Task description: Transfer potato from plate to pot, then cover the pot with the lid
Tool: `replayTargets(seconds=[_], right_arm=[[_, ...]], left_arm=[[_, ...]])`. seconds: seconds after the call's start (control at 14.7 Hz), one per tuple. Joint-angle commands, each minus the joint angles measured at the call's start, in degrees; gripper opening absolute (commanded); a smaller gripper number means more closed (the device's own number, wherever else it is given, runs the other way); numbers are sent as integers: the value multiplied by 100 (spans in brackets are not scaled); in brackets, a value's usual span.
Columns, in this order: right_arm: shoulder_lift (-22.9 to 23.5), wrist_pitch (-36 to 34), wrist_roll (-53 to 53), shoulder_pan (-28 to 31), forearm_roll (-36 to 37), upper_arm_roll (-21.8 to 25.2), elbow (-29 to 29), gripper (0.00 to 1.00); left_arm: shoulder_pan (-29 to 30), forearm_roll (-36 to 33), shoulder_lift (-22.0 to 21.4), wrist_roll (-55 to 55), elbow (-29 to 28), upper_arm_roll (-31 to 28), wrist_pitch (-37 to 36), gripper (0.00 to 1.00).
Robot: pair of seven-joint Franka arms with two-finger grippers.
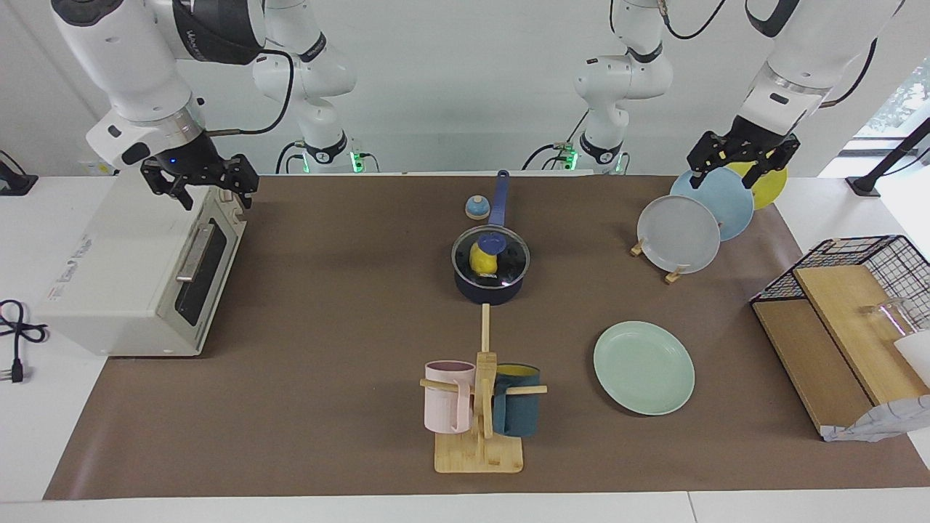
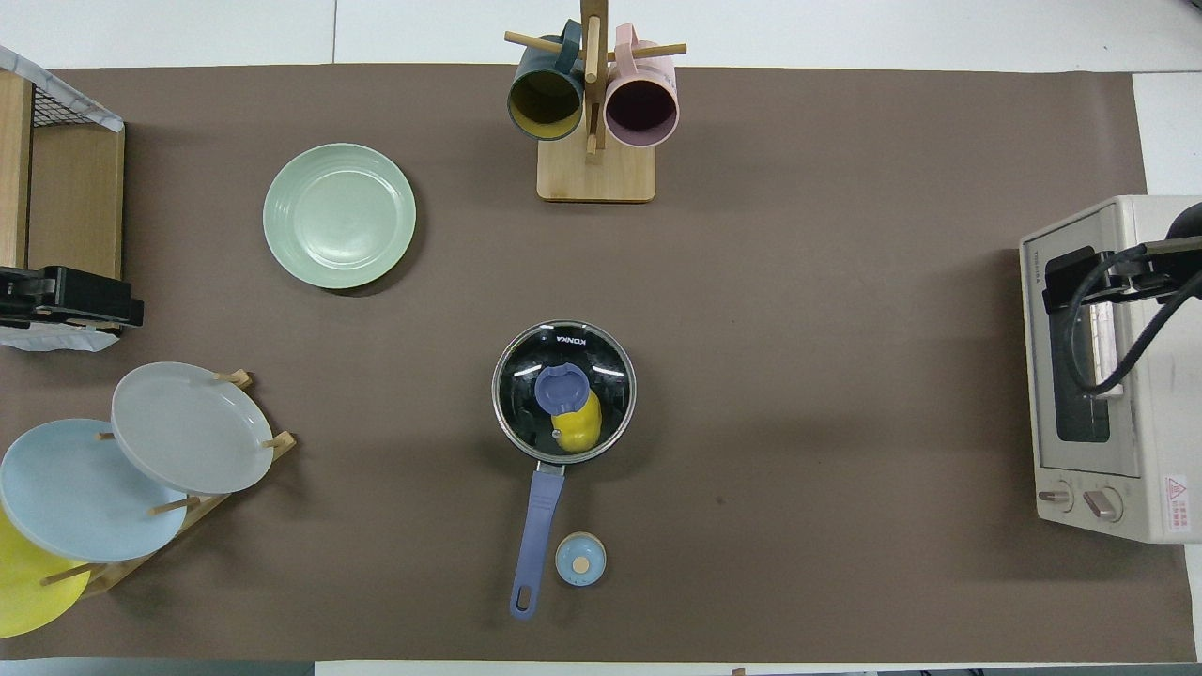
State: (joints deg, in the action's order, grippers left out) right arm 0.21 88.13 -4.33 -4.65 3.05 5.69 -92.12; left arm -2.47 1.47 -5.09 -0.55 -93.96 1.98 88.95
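Observation:
The yellow potato (image 1: pixel 482 259) (image 2: pixel 579 424) lies inside the dark navy pot (image 1: pixel 488 292) at the middle of the table. The glass lid (image 1: pixel 512 254) (image 2: pixel 563 352) with its blue knob sits on the pot. The pot's blue handle (image 2: pixel 540 526) points toward the robots. The mint-green plate (image 1: pixel 644 367) (image 2: pixel 339 215) is bare, farther from the robots, toward the left arm's end. My left gripper (image 1: pixel 726 174) (image 2: pixel 70 300) is open and empty near the plate rack. My right gripper (image 1: pixel 211 190) (image 2: pixel 1080 272) is open and empty over the toaster oven.
A toaster oven (image 1: pixel 138 276) stands at the right arm's end. A rack of grey, light blue and yellow plates (image 1: pixel 679 232) and a wire basket with boards (image 1: pixel 864 290) stand at the left arm's end. A mug tree (image 1: pixel 479 407) and a small bell (image 1: pixel 476 208) flank the pot.

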Motion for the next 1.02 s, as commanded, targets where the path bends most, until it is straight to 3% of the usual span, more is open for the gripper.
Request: replayTargets(seconds=[0.0, 0.95], right_arm=[[-179, -15, -174, 60, -216, -16, -210, 100], [-214, 29, -226, 52, -278, -7, -271, 100]], left_arm=[[45, 20, -62, 81, 0, 4, -114, 100], [54, 20, -62, 73, 0, 4, -88, 100]])
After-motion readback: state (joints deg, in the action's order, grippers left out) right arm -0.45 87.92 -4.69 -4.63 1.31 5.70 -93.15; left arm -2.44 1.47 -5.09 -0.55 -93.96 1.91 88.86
